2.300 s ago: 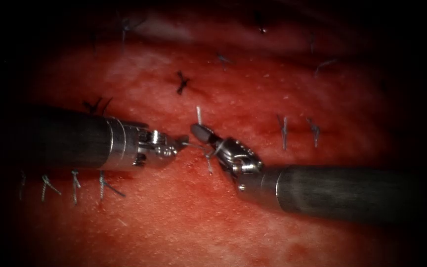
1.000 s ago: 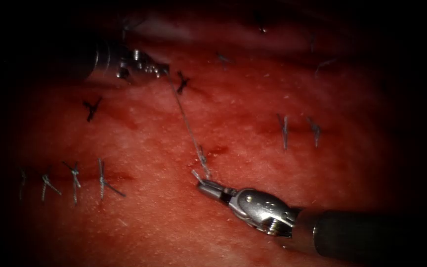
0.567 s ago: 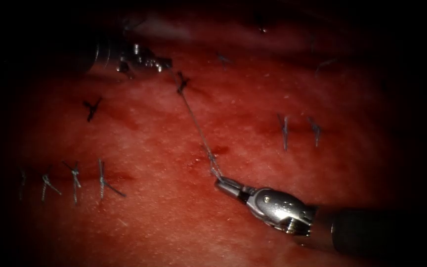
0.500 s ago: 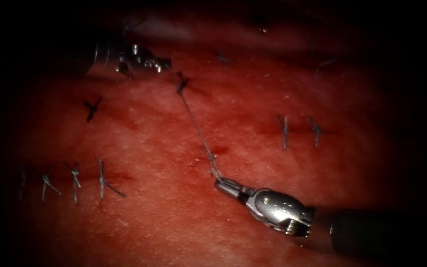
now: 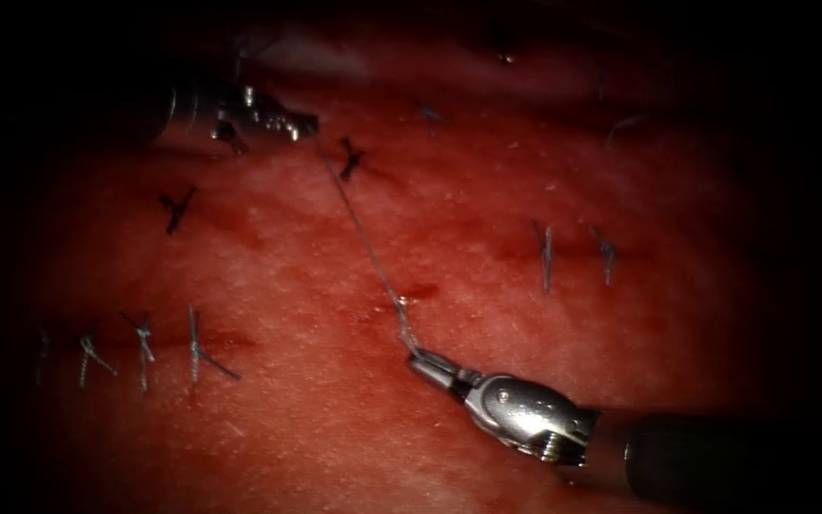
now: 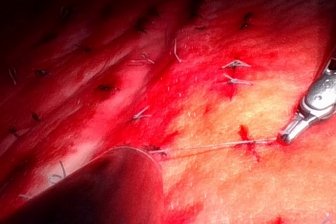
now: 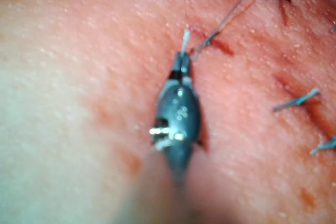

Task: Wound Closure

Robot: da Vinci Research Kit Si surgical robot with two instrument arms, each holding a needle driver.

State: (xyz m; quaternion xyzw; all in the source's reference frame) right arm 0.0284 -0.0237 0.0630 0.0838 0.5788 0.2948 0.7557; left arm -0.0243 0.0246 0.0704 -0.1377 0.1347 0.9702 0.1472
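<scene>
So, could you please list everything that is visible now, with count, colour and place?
tissue: one, red and pale, under everything.
cut: one small dark red slit, centre of the endoscope view.
thread: one thin grey strand, stretched straight between the two tools, crossing the cut.
tied stitches: several, dark grey, scattered on both sides of the cut.
left claw: one, metal, upper left, shut on the thread.
right claw: one, metal, just below the cut, shut on the thread.

Endoscope view's dim with dark vignetted edges; the right wrist view looks blurry, tissue [image 6: 252, 182] glares bright in the left wrist view.
</scene>
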